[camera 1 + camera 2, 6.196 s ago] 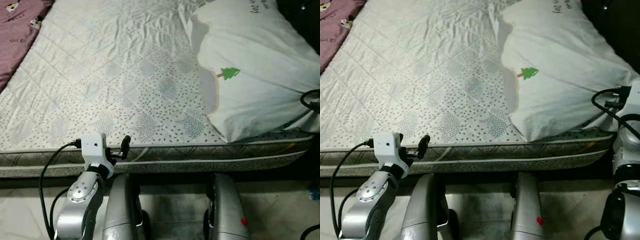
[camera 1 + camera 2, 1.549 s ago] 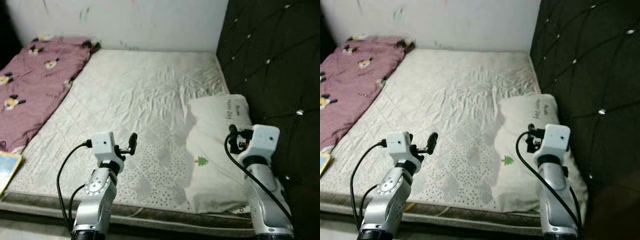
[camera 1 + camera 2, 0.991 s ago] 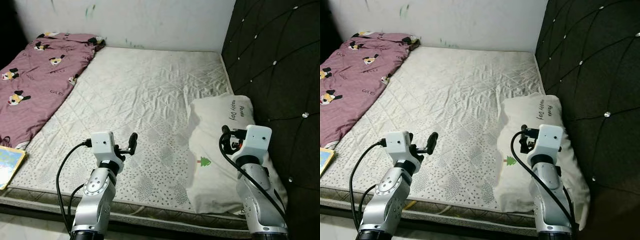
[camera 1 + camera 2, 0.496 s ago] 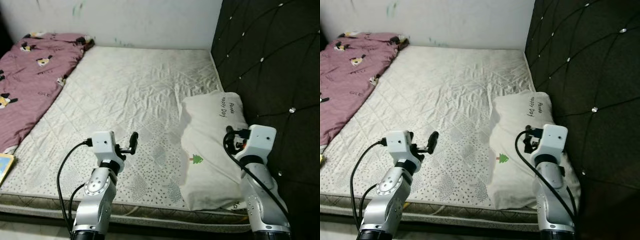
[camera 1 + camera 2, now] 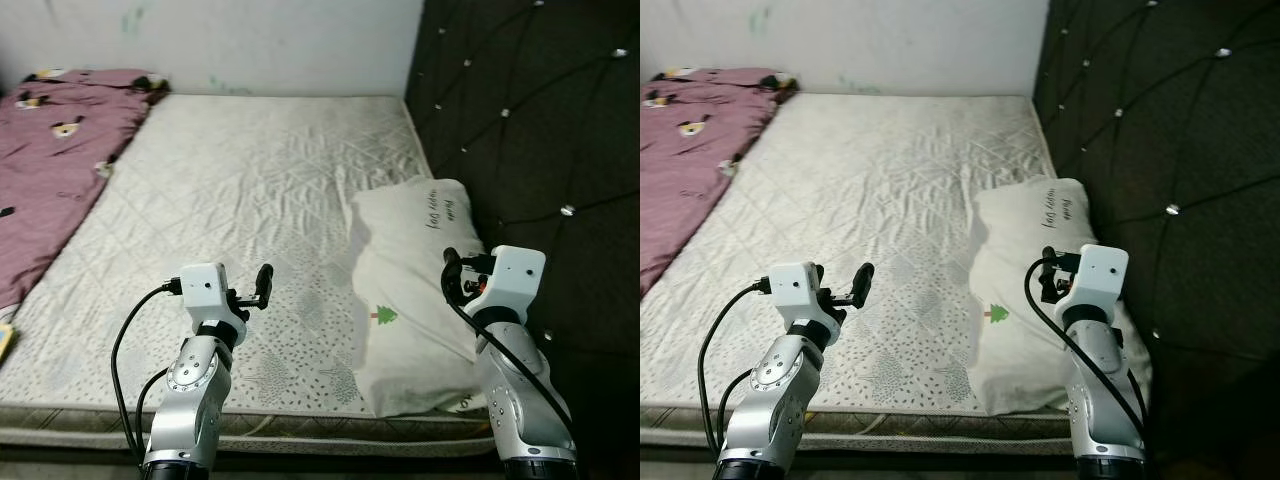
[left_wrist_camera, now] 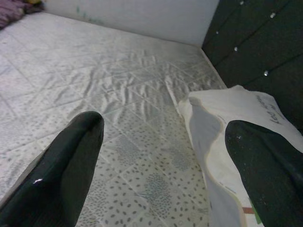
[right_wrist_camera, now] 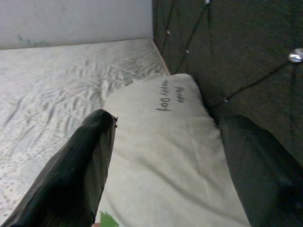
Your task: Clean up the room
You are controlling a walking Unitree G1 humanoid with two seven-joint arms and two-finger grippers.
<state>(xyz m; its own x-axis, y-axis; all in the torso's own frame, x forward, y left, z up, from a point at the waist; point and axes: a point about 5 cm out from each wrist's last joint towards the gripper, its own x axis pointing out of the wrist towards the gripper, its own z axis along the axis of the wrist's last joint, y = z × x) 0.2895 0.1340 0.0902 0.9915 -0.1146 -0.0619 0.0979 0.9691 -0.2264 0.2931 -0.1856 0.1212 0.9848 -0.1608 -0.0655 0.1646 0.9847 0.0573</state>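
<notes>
We hold our left gripper (image 6: 161, 142) raised over the near edge of the mattress (image 5: 240, 190), at about seven o'clock in the head view, its two black fingers (image 6: 66, 161) spread wide with nothing between them. Through that gap we see quilted, leaf-printed bedding, and the white pillow (image 5: 415, 280) lies ahead toward two o'clock, just beyond the one fingertip and not touching either. Our right gripper (image 7: 165, 161) hovers at about five o'clock, directly above the near half of the pillow; its fingers (image 7: 75, 175) are likewise parted and empty, and the pillow's printed lettering sits between them, farther out, with a small green tree motif near the closer end. The pillow rests on the mattress along its right side, lengthwise against the dark tufted headboard (image 5: 530, 110) at three o'clock. Farther off, at ten o'clock, a maroon patterned blanket (image 5: 45, 170) covers the left part of the bed, well apart from both grippers. A pale wall (image 5: 220, 45) closes the scene at twelve o'clock.
</notes>
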